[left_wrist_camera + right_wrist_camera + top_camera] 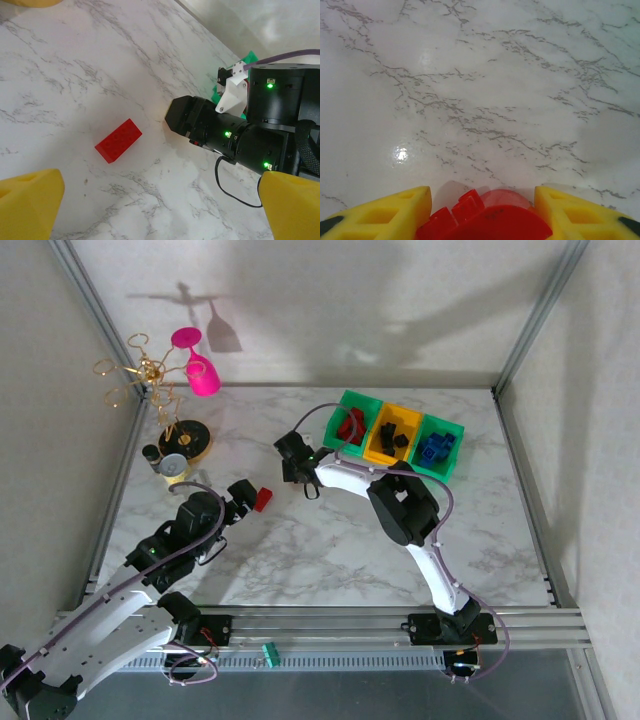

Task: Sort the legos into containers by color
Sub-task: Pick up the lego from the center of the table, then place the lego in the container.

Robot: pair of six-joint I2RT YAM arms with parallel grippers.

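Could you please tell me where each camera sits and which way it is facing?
Top external: above and behind the bases, looking down on the marble table; shows left gripper and right gripper.
Left wrist: on the left arm, looking down at a loose red brick; own yellow fingers at lower corners, right arm beyond.
Right wrist: low over the marble, facing down; own yellow fingers clasp a red lego.
Shared: top external and left wrist both show the loose red brick.

White-shelled left arm (95,625) and right arm (345,478); black cylindrical joints, lilac cables (292,54), green indicator lights (270,85), yellow plastic fingertips (380,215) with recessed cells.
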